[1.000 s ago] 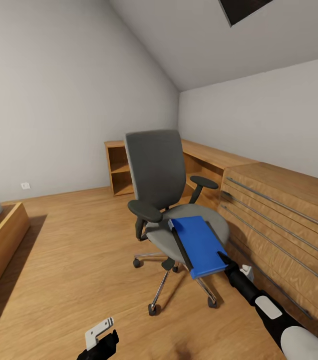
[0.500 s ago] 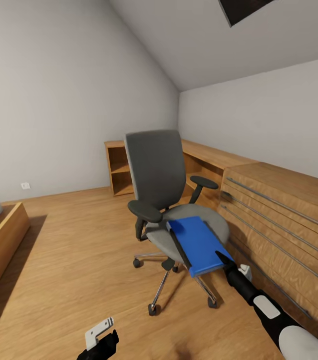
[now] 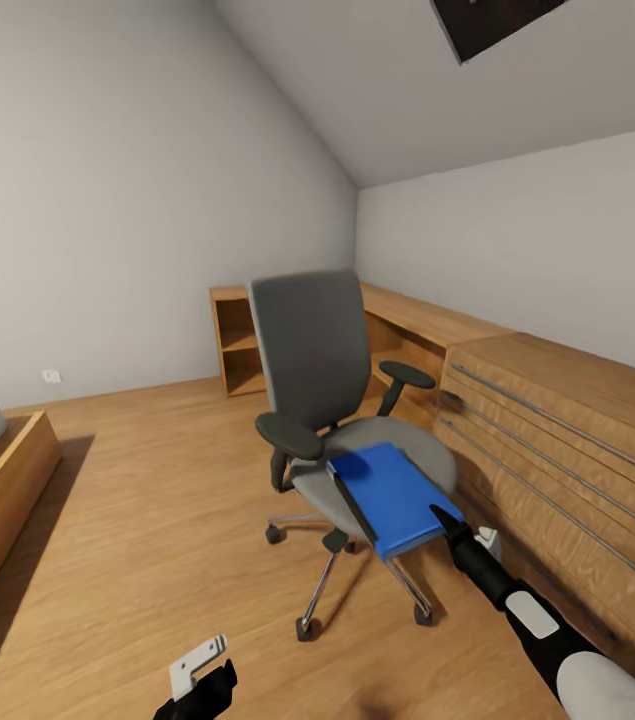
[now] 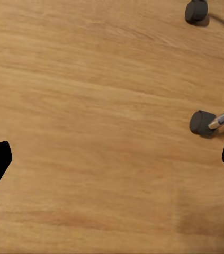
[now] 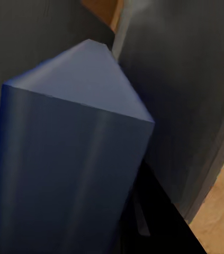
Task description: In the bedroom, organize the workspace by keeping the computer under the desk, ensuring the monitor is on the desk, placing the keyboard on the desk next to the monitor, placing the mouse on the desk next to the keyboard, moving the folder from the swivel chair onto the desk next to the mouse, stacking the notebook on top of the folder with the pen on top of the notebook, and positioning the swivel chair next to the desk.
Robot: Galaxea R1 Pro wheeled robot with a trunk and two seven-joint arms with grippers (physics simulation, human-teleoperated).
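The left arm's fingers (image 4: 112,161) are hanging spread wide and empty above the wood floor (image 3: 147,520). The folder (image 3: 389,497) is lying on the swivel chair (image 3: 342,420) seat, overhanging its front edge. The right arm's fingers (image 3: 444,519) are meeting that front edge; their grip cannot be told.

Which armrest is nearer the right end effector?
The far armrest, on the drawer-unit side; the other armrest sits across the folder from the right end effector.

bright blue folder (image 3: 389,496), grey swivel chair (image 3: 329,378) with black armrests, honey wood floor (image 3: 147,520).
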